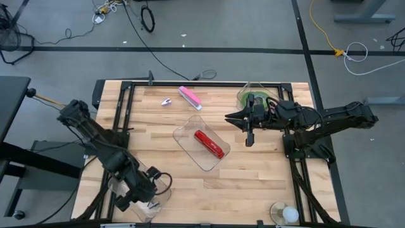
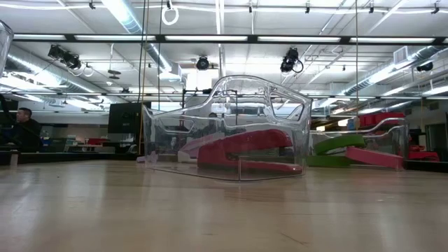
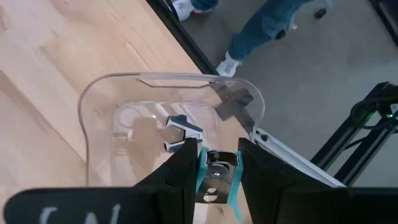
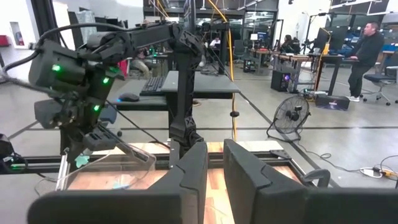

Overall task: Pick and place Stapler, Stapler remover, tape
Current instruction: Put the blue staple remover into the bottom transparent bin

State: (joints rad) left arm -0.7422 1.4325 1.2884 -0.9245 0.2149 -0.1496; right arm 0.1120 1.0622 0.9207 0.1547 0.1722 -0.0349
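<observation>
**Inspector:** Start at the near edge; how does the left arm stand?

**Clerk:** It runs on a slant from its base at the far left to the near left corner; the wrist is bent down; the left gripper (image 1: 142, 194) hangs over a clear bin (image 1: 162, 184); its jaws pinch a staple remover (image 3: 217, 179) with teal grips, held just above the bin's rim.

**Inspector:** Contents of that bin?

**Clerk:** A second staple remover (image 3: 181, 130), blue and silver, lies on its floor; beyond the table edge there, a person's legs (image 3: 264, 25) in jeans stand on the grey floor.

**Inspector:** Mid-table?

**Clerk:** A clear tray (image 1: 183, 136) sits askew; a red stapler (image 1: 209, 144) lies inside it along its length; neither gripper touches it.

**Inspector:** And the right arm?

**Clerk:** It stretches from the right edge toward the centre over the far half of the table; the forearm is roughly level; the right gripper (image 1: 249, 135) is held up off the wood, between the tray and the far right corner; its jaws are slightly open; nothing shows between them.

**Inspector:** The far side?

**Clerk:** The green tape (image 1: 243, 99) rests in a clear holder at the far right, just beside the right wrist; a pink stapler (image 1: 189, 97) lies bare on the wood near the far rail; a small silver piece (image 1: 167, 101) lies just beside it, too small to name.
</observation>
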